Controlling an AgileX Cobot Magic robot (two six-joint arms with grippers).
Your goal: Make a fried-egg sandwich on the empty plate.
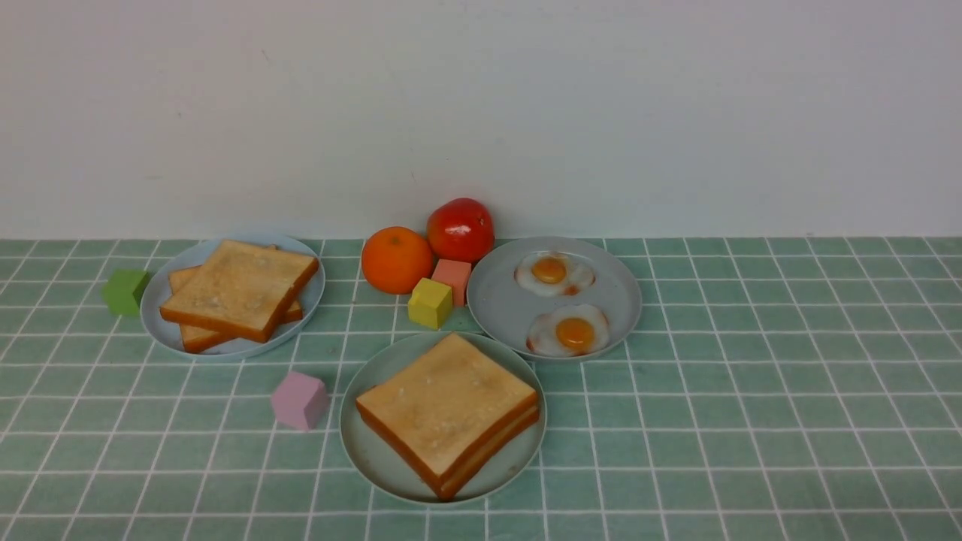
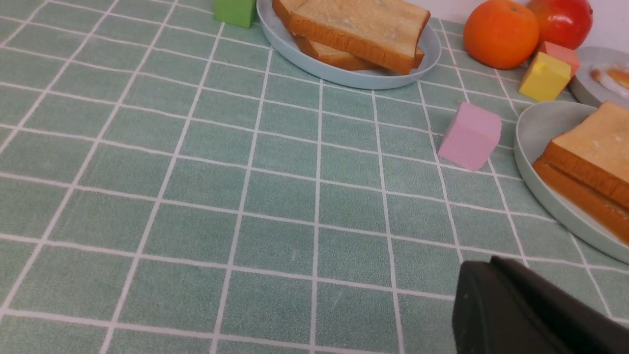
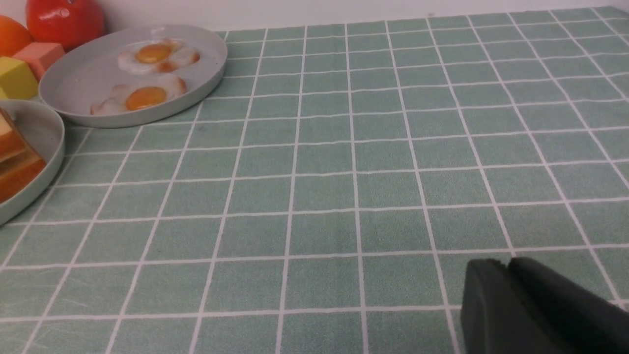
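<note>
Two golden-brown toast slices [image 1: 447, 409] lie stacked on the mint-green plate [image 1: 376, 458] at the front centre; whatever is between them is hidden. The same stack [image 2: 594, 147] and plate [image 2: 535, 128] show in the left wrist view, and at the edge of the right wrist view as toast [image 3: 14, 162] on the plate [image 3: 44, 132]. Neither gripper appears in the front view. My left gripper [image 2: 491, 263] hovers over bare cloth, shut and holding nothing, apart from the plate. My right gripper [image 3: 508, 263] is also over bare cloth, its fingers pressed together, holding nothing.
A pale plate [image 1: 161, 293] at the back left holds more toast [image 1: 240, 293]. A grey plate [image 1: 496, 300] holds two fried eggs [image 1: 554, 272]. An orange [image 1: 396, 259], a red fruit [image 1: 460, 229] and yellow [image 1: 430, 303], salmon [image 1: 452, 276], pink [image 1: 299, 400] and green [image 1: 125, 291] cubes lie around.
</note>
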